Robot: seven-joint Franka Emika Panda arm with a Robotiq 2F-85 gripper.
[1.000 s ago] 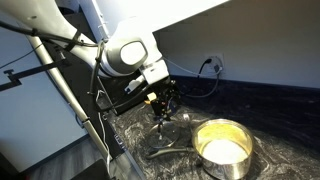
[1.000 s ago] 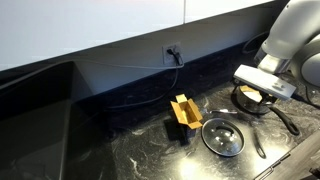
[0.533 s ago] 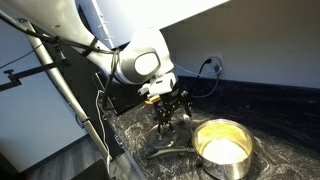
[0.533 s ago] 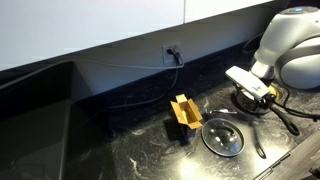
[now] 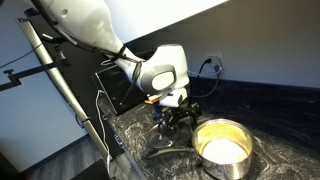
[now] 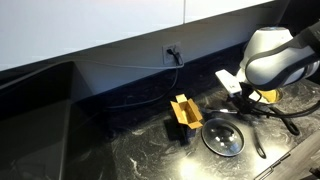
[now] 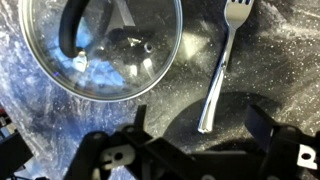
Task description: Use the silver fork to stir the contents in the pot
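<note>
On the dark counter (image 7: 285, 60) the fork (image 7: 220, 70) is laid flat, just right of a glass lid (image 7: 110, 60), with its tines pointing far. Over its handle end the gripper (image 7: 197, 115) is held wide open, with nothing gripped. The pot (image 5: 222, 130) with pale contents (image 5: 226, 151) is seen nearby.

No text, label, brand or number is legible on anything here.

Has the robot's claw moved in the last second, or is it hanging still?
Yes. In an exterior view the gripper has come down and sideways toward the pot, which stayed put; it now hangs open above the glass lid and silver fork.
</note>
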